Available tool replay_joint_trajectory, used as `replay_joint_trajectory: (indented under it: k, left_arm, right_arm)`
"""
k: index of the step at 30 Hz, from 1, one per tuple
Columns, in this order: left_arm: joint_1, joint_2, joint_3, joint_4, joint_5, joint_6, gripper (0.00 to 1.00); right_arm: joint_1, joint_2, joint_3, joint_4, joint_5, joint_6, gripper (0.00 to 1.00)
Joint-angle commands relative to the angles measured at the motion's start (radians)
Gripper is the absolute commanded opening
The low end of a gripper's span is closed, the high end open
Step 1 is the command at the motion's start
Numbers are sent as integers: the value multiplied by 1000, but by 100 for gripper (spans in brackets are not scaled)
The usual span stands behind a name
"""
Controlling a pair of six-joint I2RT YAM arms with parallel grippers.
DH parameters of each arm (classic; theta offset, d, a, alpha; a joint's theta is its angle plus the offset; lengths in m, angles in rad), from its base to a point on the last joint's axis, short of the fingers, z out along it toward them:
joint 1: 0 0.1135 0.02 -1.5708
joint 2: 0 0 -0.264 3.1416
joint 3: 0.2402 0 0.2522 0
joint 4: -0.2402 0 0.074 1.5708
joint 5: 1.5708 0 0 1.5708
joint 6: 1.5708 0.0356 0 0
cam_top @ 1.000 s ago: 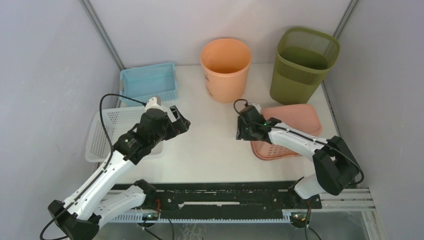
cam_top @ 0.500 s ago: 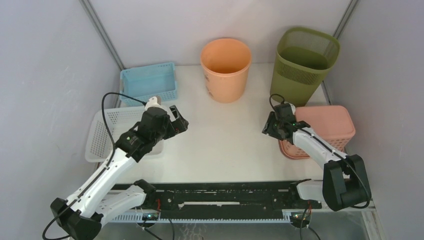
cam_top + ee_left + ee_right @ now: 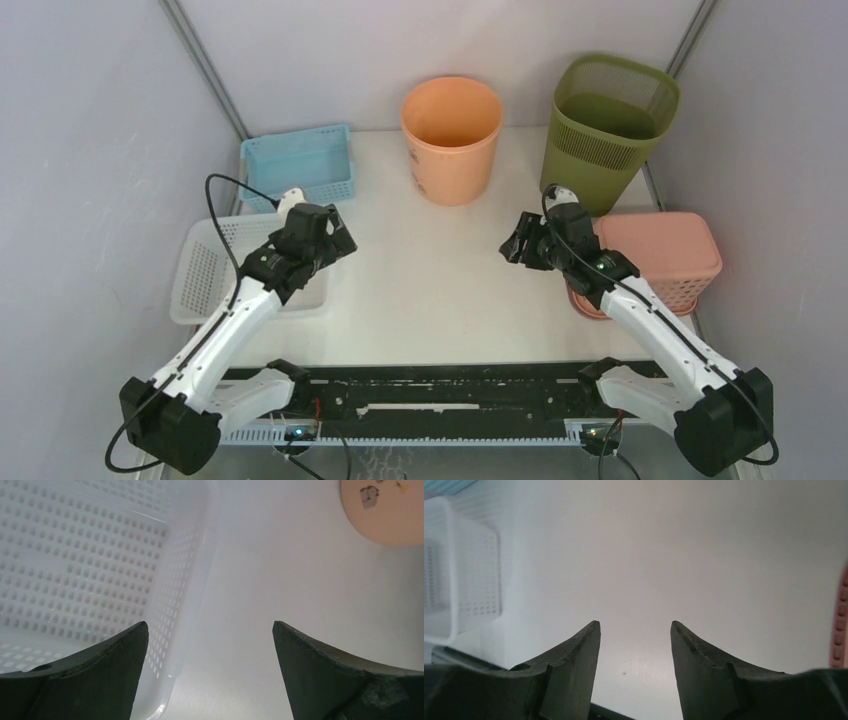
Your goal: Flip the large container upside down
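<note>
Left of centre, the left end effector [image 3: 210,625] is hovering spread over the rim of the white basket [image 3: 205,270]. Right of centre, the right end effector [image 3: 635,624] is hanging spread above the table [image 3: 440,295], gripping nothing, likely because the pink container [image 3: 660,250] is already lying base-up, its near rim hiding behind the right arm [image 3: 645,318]. Farther up, an orange bucket [image 3: 452,140] is standing upright.

You're in robot lab test cell, not home or shop. Landmark: orange bucket [image 3: 452,138]. Behind it, plain grey wall panels [image 3: 330,50] in bare metal frame posts [image 3: 205,68]. Under it, white table [image 3: 440,290]. Well nearer you, black mounting rail [image 3: 450,385] carrying left arm [image 3: 215,340] and right arm [image 3: 655,320]. Left of it blue basket [image 3: 298,165], right of it green mesh bin [image 3: 605,130]: plain plastic props.
</note>
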Motion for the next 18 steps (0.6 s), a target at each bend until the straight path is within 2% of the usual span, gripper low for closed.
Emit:
replay_joint_trajectory:
  k: [1, 10, 18]
  left_arm:
    - [41, 49, 0, 58, -22, 28, 97]
    - [45, 47, -64, 72, -8, 28, 96]
    - [45, 98, -74, 85, -10, 10, 95]
  right_arm:
    - [78, -52, 57, -37, 22, -13, 62]
    - [166, -38, 58, -56, 69, -4, 61]
    - [191, -21, 57, -47, 79, 0, 61]
